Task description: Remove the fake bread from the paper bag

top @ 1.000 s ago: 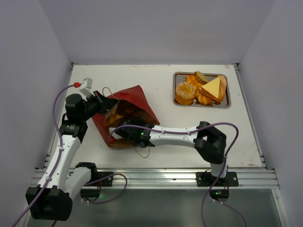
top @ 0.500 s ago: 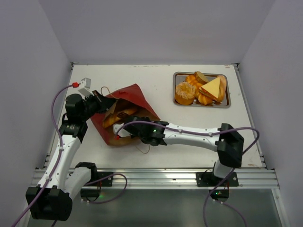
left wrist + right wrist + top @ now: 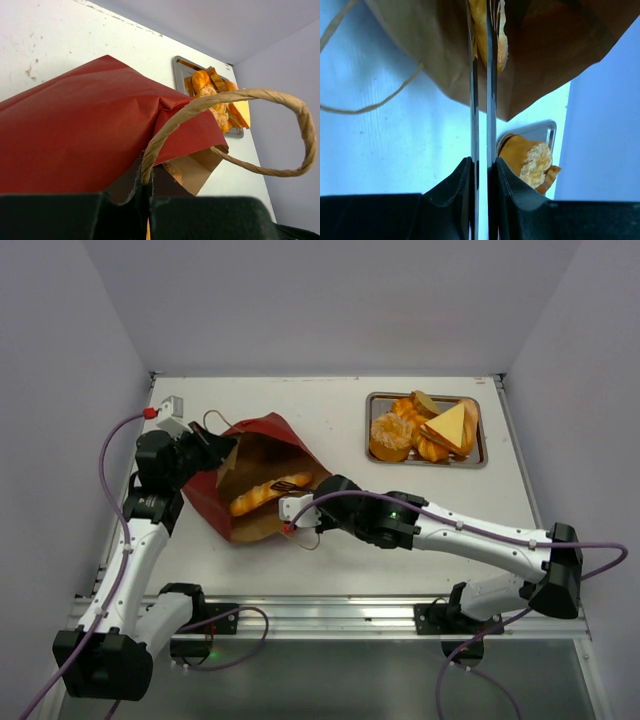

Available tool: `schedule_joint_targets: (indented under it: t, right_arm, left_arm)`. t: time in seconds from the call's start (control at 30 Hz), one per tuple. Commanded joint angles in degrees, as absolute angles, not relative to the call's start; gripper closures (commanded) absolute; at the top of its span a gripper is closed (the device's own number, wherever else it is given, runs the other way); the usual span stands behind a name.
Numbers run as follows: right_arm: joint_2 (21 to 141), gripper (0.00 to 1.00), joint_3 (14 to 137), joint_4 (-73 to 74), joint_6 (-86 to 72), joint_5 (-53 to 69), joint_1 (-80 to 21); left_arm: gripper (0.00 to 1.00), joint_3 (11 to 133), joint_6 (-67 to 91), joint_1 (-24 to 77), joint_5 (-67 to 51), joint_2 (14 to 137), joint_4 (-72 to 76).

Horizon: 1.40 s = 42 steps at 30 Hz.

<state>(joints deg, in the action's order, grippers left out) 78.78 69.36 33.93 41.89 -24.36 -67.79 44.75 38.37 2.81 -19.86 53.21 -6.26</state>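
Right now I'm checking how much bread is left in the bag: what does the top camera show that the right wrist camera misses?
Only top: the whole long bread lying inside the paper bag, which the left pincer holds. Both: the right pincer nearly shut at that bread's end, the bag's brown inside and the tray of bread.

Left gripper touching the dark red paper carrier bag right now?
Touching. The left wrist view shows the left gripper shut on the rim of the dark red paper carrier bag, with the paper running down between its fingers.
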Motion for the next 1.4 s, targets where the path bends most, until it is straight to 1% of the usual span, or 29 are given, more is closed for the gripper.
schedule_joint_targets:
  t: [0.0, 0.2, 0.3, 0.4, 0.53, 0.73, 0.87, 0.97, 1.07, 1.2, 1.3, 1.37]
  right_arm:
    - [73.57, 1.00, 68.64, 37.35, 42.02, -20.93, -66.10]
    - [66.54, 1.00, 68.82, 40.51, 40.70, -15.92, -62.58]
    - [63.30, 1.00, 70.92, 42.80, 39.30, -13.37, -60.39]
    - [61.01, 1.00, 74.96, 45.87, 36.93, -8.10, -57.31]
    - [57.93, 1.00, 79.35, 47.81, 34.54, -1.69, -51.00]
    - [53.71, 1.00, 79.11, 48.16, 31.73, -0.26, -42.82]
    - [51.77, 1.00, 78.31, 47.20, 28.92, -1.93, -37.37]
    - [51.68, 1.00, 77.08, 45.97, 25.85, -4.13, -32.53]
    - [53.08, 1.00, 76.47, 45.62, 23.04, -3.52, -26.82]
    - [59.04, 1.00, 77.25, 45.70, 19.61, 0.34, -16.73]
    - [63.00, 1.00, 79.27, 46.23, 17.75, 3.95, -11.80]
    - [65.20, 1.00, 81.29, 47.98, 17.05, 2.82, -10.55]
  left_arm:
    - [1.00, 47.98, 38.58, 2.90, -17.14, 53.70, -7.64]
    - [1.00, 48.87, 38.85, 2.72, -16.26, 54.40, -8.00]
    - [1.00, 49.66, 38.76, 2.64, -15.73, 54.75, -8.09]
    - [1.00, 50.62, 38.76, 2.46, -15.03, 55.37, -8.61]
    - [1.00, 51.59, 38.50, 2.11, -14.59, 55.90, -8.96]
    - [1.00, 53.08, 37.62, 1.50, -15.12, 56.78, -9.49]
    - [1.00, 53.88, 36.65, 1.32, -15.82, 56.87, -10.10]
    - [1.00, 54.49, 35.77, 1.23, -16.35, 56.60, -10.63]
    - [1.00, 54.84, 34.63, 1.14, -16.87, 55.90, -11.51]
    - [1.00, 54.76, 32.70, 1.14, -18.19, 54.67, -12.83]
    - [1.00, 53.53, 31.65, 1.14, -19.15, 53.18, -13.27]
    - [1.00, 52.48, 31.12, 1.14, -19.60, 52.21, -13.53]
